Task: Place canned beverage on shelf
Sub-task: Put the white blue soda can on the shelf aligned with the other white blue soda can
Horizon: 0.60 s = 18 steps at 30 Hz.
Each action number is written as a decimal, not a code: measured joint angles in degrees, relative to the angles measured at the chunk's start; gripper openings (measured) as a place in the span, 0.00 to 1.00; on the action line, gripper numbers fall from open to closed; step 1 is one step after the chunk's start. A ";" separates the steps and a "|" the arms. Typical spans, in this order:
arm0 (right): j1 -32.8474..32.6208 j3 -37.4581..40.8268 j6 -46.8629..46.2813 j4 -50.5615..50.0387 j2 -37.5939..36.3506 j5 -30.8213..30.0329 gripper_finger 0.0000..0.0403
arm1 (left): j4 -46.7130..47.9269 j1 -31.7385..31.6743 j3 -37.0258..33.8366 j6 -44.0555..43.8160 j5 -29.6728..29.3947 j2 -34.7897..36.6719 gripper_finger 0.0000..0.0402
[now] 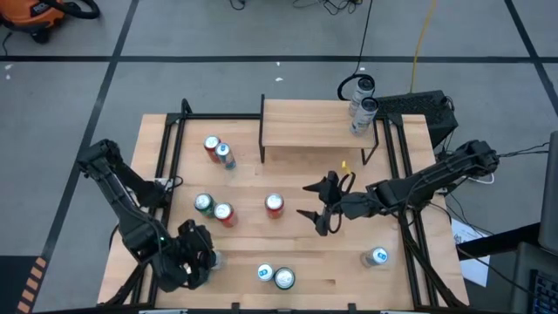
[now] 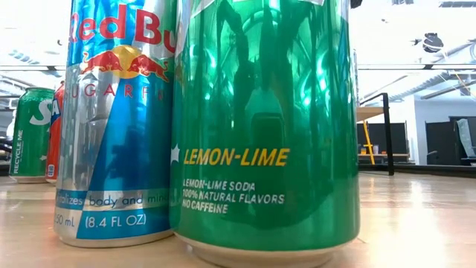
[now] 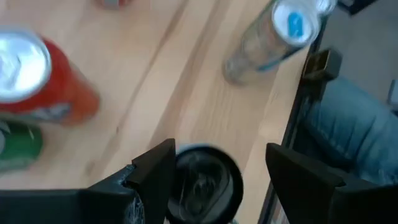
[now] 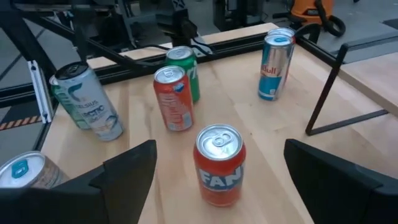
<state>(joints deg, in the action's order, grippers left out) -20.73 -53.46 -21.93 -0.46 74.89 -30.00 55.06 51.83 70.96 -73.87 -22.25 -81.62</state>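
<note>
Can (image 4: 219, 163) on bench (image 1: 305, 253), orange, upright, short of shelf (image 1: 314, 125) | right gripper (image 1: 316, 212) wide, empty, lined up on it | left gripper (image 3: 214, 177) straddling dark-topped can (image 3: 202, 185), grip unclear to us | step: approach; next: advance, close.

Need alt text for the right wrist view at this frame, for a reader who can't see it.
The open right gripper frames an upright red Fanta can on the wooden table. Beyond stand an orange can with a green can behind it, a Red Bull can and a pale can.
</note>
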 joint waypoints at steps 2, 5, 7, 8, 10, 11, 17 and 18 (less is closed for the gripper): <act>-0.33 0.01 -0.05 0.06 0.00 -0.04 0.85 | 0.26 0.00 -0.02 -1.38 0.81 -0.49 0.62; -0.40 0.03 0.25 0.88 0.00 -0.07 0.85 | 1.89 0.07 -0.01 -4.28 0.86 -0.51 0.62; -0.40 0.03 0.80 1.47 0.00 -0.13 0.85 | 2.40 0.14 0.00 -6.22 0.86 -0.51 0.62; -0.40 0.03 1.16 1.64 0.00 -0.11 0.85 | 2.50 0.27 0.00 -6.56 0.86 -0.51 0.62; -0.40 0.03 1.64 1.79 0.00 -0.04 0.85 | 2.27 0.50 0.00 -6.75 0.86 -0.51 0.62; -0.40 0.03 1.68 1.76 0.00 -0.02 0.85 | 2.03 0.54 0.00 -6.77 1.11 -0.51 0.62; -0.40 0.03 1.85 1.50 0.00 0.02 0.85 | 1.83 0.53 -0.02 -6.78 1.57 -0.51 0.62; -0.40 0.03 1.85 1.51 0.00 0.02 0.85 | 2.20 0.52 -0.02 -6.77 1.58 -0.51 0.62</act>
<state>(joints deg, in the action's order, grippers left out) -21.12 -53.43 -20.08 1.05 74.89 -29.98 57.26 52.36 70.94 -80.64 -20.67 -82.13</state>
